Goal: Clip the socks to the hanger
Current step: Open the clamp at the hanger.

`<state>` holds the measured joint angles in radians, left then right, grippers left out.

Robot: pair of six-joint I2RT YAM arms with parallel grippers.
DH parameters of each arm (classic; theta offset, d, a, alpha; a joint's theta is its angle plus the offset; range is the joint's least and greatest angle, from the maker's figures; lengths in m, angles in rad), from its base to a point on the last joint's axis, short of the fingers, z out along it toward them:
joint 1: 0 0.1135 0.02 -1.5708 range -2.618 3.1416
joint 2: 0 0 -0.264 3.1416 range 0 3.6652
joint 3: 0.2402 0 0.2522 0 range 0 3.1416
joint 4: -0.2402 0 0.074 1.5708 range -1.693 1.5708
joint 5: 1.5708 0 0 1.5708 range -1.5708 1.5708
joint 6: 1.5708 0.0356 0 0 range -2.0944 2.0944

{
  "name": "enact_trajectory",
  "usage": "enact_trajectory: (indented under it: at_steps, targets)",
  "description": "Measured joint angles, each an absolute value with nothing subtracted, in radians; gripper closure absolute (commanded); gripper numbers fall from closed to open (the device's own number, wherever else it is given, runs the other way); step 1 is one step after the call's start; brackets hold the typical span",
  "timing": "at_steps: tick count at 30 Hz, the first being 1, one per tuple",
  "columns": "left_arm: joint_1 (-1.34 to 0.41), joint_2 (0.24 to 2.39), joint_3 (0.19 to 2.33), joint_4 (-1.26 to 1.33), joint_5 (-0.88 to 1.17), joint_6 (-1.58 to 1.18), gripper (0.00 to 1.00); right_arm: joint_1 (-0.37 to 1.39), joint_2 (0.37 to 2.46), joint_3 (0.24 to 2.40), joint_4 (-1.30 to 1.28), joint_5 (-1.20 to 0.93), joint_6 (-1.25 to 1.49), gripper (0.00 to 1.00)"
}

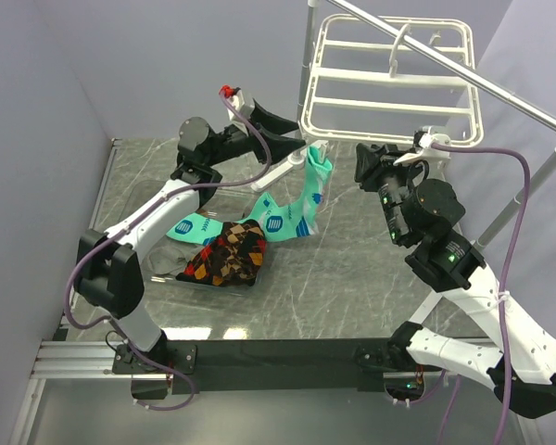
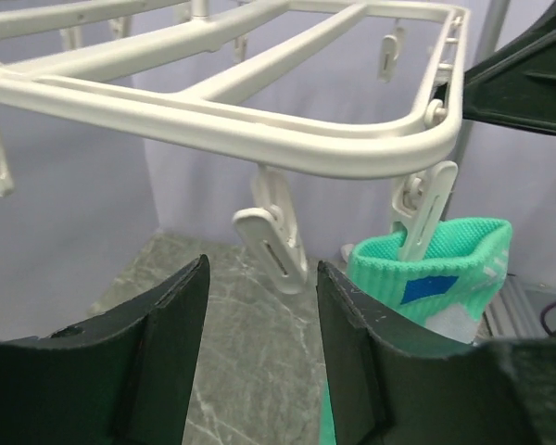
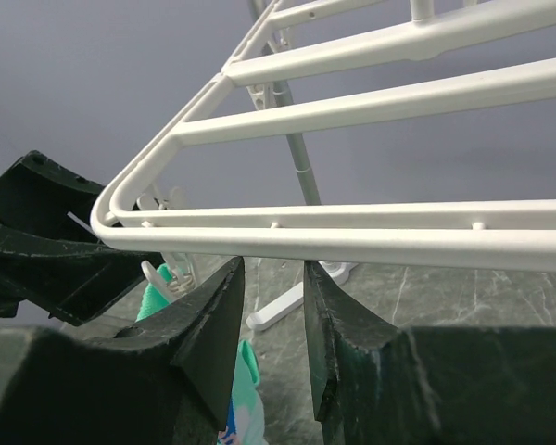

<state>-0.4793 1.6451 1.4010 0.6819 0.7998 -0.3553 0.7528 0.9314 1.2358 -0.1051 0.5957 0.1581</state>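
One mint-green sock (image 2: 435, 269) hung clipped at the white hanger's (image 2: 287, 144) near-left corner, the argyle socks (image 1: 227, 252) lay heaped on the desk (image 1: 352, 269) to the near left, and by that corner the left tool (image 2: 261, 269) stood released and empty, the right tool (image 3: 271, 269) only narrowly parted, also empty.

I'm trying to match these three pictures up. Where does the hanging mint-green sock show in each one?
Top external: the mint-green sock hangs just above the middle, under the near-left corner of the hanger.
Left wrist: lower right, pinched by a clip.
Right wrist: bottom left, only partly visible.
Shared landmark: the hanger's rounded corner right above the sock, visible in all three.
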Motion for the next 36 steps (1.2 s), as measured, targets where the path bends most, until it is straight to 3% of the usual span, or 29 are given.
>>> enact_trajectory:
  at_steps: [6, 12, 22, 36]
  targets:
    - [-0.479, 1.701, 1.441, 0.766, 0.895, -0.433, 0.45, 0.748, 0.931, 1.234, -0.105, 0.594, 0.158, 0.62]
    - [-0.488, 1.713, 1.443, 0.818, 0.923, -0.466, 0.60, 0.741, 0.929, 1.229, -0.106, 0.593, 0.159, 0.62]
    - [-0.527, 1.738, 1.514, 0.771, 0.881, -0.453, 0.65, 0.739, 0.928, 1.228, -0.106, 0.586, 0.159, 0.63]
    - [-0.540, 1.752, 1.513, 0.747, 0.848, -0.439, 0.48, 0.732, 0.925, 1.228, -0.106, 0.582, 0.159, 0.64]
